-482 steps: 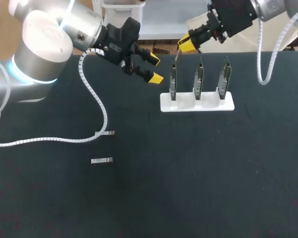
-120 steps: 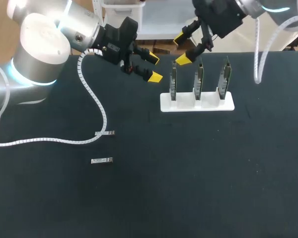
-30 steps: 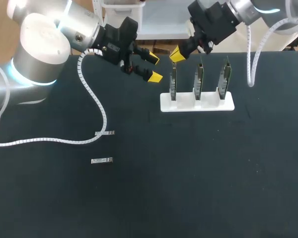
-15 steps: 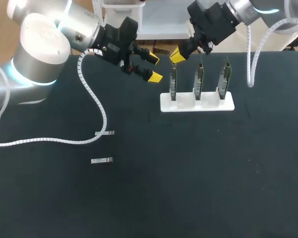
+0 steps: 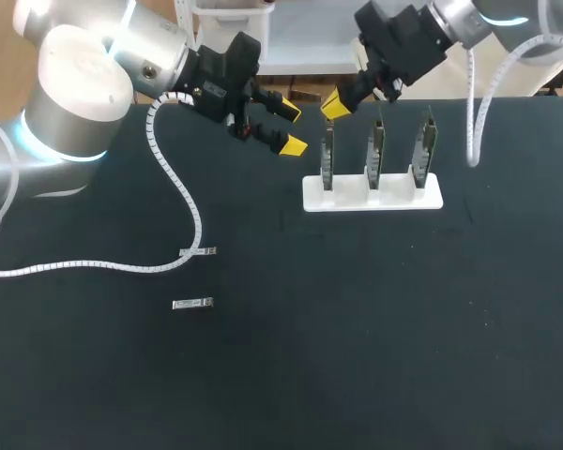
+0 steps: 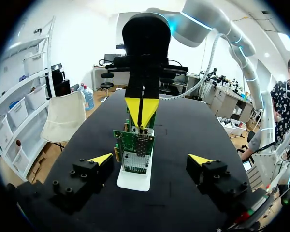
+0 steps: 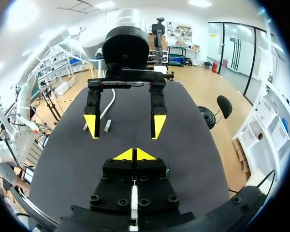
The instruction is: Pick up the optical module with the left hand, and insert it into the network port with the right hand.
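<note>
Right gripper [image 5: 332, 103], pinched shut on nothing, hangs just above the leftmost green network card [image 5: 327, 155]. The left gripper [image 5: 288, 128] gapes wide, empty. Slight misalignment could jam a module against the port's edge or tilt the card.

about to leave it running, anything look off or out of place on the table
Nothing is spilled or broken; the three cards stand upright in the white stand. One oddity: the left arm's white cable trails across the table, and two loose optical modules lie beside its bend, where it might snag.
</note>
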Controlling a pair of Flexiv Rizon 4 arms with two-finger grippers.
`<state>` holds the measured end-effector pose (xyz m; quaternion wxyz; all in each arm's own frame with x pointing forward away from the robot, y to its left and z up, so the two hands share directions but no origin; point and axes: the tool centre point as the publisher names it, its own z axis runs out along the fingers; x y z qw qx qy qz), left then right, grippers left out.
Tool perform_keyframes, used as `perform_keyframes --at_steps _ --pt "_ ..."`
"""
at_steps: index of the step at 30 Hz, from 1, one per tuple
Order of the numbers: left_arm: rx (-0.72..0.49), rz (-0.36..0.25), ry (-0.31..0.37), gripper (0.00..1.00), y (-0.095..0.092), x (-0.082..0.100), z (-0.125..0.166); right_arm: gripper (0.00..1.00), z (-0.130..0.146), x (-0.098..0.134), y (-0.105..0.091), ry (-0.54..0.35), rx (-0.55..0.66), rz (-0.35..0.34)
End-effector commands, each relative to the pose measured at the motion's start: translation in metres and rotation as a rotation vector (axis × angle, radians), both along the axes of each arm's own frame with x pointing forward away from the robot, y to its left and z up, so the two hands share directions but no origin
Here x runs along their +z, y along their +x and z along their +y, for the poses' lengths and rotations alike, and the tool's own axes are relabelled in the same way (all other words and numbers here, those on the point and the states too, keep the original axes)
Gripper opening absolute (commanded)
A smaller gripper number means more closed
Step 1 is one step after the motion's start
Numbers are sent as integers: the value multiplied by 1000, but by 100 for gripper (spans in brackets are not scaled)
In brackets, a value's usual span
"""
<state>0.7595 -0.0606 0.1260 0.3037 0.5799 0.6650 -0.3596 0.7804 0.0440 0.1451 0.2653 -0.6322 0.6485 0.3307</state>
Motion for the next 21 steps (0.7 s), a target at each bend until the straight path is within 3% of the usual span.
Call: perform_keyframes --at_steps 1,12,21 --pt "-1 -1 0 100 1 0 0 0 -5 7 1 45 -6 12" --pt "-1 -1 0 100 1 0 0 0 -42 37 3 136 -57 38" --pt "-1 -1 0 100 1 0 0 0 -87 34 -5 99 -70 57"
